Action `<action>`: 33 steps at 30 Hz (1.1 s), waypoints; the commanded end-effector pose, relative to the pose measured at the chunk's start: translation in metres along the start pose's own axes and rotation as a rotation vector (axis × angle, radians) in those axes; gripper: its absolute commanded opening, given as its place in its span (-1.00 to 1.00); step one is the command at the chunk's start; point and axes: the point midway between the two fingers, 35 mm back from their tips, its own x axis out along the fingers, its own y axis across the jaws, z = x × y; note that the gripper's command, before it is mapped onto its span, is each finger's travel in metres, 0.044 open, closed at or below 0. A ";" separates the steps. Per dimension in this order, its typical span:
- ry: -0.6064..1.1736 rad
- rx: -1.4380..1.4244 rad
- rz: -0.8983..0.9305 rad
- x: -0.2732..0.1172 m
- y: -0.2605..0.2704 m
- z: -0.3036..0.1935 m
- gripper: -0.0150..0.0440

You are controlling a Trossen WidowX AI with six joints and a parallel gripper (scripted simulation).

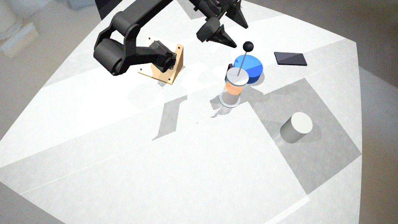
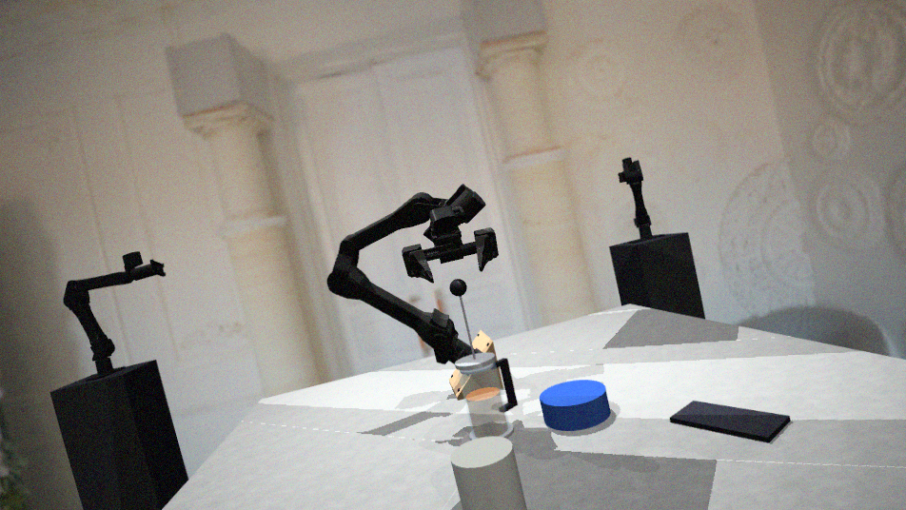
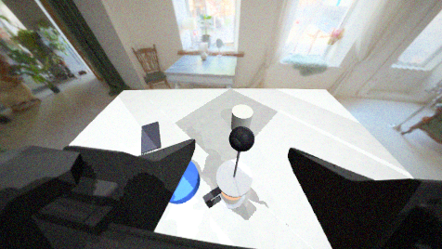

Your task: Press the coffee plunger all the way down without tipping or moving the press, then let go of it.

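Note:
The coffee press (image 1: 230, 98) (image 2: 487, 415) (image 3: 227, 178) stands upright on the table, a clear cylinder with a grey lid, an orange disc inside and a black handle (image 2: 508, 387) (image 3: 212, 198). Its plunger is up: a long thin rod rises from the lid to a black ball knob (image 1: 248, 46) (image 2: 457, 287) (image 3: 241, 138). My gripper (image 1: 241, 37) (image 2: 457, 275) (image 3: 240, 148) is open and empty. In the exterior view its fingertips are just above the knob, one on each side. In the wrist view the knob shows midway between the fingers. I see no contact with it.
A blue disc-shaped block (image 1: 251, 65) (image 2: 574, 405) (image 3: 187, 184) stands close beside the press on its handle side. A dark flat slab (image 1: 291, 59) (image 2: 729, 421) (image 3: 150, 137) lies beyond it. A pale cylinder (image 1: 296, 128) (image 2: 486, 472) (image 3: 241, 117) stands on the press's other side, away from the arm's base.

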 end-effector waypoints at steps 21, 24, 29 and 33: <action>-0.005 0.001 -0.006 0.036 -0.003 0.000 1.00; -0.005 0.001 -0.007 0.037 -0.004 0.000 0.91; -0.005 0.001 -0.007 0.037 -0.004 0.000 0.47; -0.005 0.001 -0.007 0.037 -0.004 0.000 0.11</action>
